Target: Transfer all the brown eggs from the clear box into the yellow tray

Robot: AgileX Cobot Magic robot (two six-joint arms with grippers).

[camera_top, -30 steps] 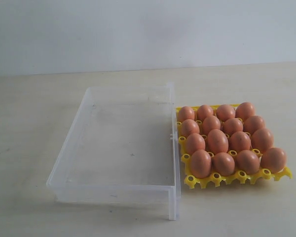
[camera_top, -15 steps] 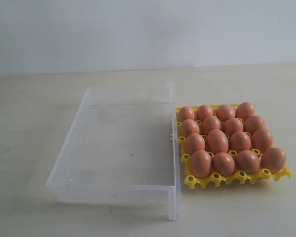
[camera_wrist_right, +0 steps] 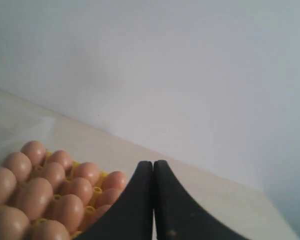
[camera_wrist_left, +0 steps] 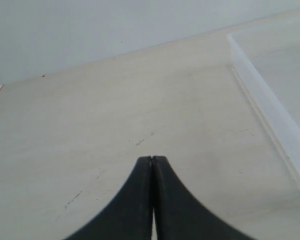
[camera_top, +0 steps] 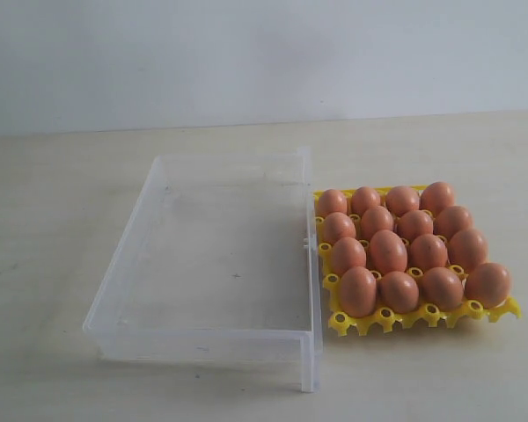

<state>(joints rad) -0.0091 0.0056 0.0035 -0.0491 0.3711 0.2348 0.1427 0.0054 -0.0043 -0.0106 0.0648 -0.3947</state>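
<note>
Several brown eggs (camera_top: 388,251) fill the cups of the yellow tray (camera_top: 422,316), which lies right of the clear box (camera_top: 310,290). No egg shows inside the box. Neither arm appears in the exterior view. My left gripper (camera_wrist_left: 152,159) is shut with nothing between its black fingers, over bare table beside the clear box wall (camera_wrist_left: 270,115). Shut and holding nothing, my right gripper (camera_wrist_right: 153,163) hangs beside the brown eggs (camera_wrist_right: 80,190) in the yellow tray (camera_wrist_right: 96,192).
The pale wooden table (camera_top: 62,202) spreads around both containers, with a plain white wall (camera_top: 264,53) behind it. The box and tray sit side by side, nearly touching.
</note>
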